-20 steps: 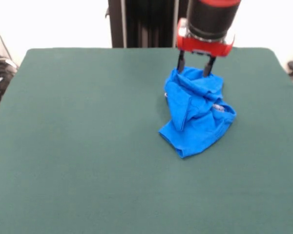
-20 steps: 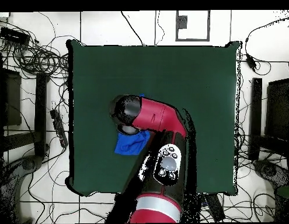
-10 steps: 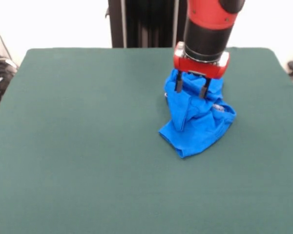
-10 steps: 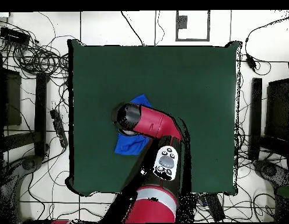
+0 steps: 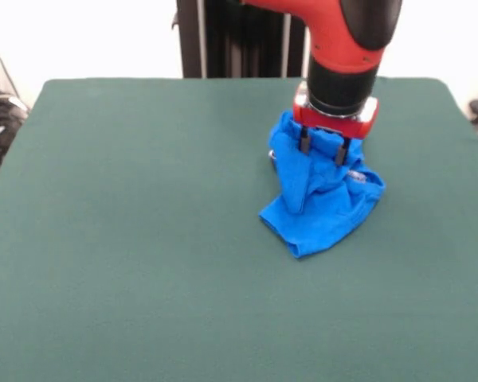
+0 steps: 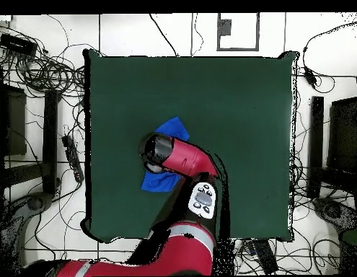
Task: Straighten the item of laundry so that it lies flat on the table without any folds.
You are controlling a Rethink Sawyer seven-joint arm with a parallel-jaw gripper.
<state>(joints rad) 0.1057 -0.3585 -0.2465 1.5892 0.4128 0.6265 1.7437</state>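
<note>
Front view: task barely begun, to judge from the heap; the item of laundry [image 5: 320, 195] bunched right of centre in the frame, on the table [image 5: 143, 239], piled in thick ridges with a narrow lower corner pointing toward the bottom of the frame; nothing spread flat yet, every fold left to pull out. Bright blue, soft, rumpled, a scrap of white print or label showing at its right side, too small to read. The gripper [image 5: 323, 148] at the upper part of the heap, beneath the red collar of the arm, two dark fingers [image 5: 304, 143] parted with a ridge of blue cloth showing between them; no pinch visible, so apparently spread and holding nothing, though contact at the very tips hard to make out. Overhead view: the same garment [image 6: 172, 130] left of centre on the green table [image 6: 239, 94], seen as two blue patches, one above the wrist and one below it, the middle hidden under the red and black arm. Gripper itself covered by the wrist here, fingers not visible. Garment much smaller than the table and well in from its edges, with bare green all round for spreading.
</note>
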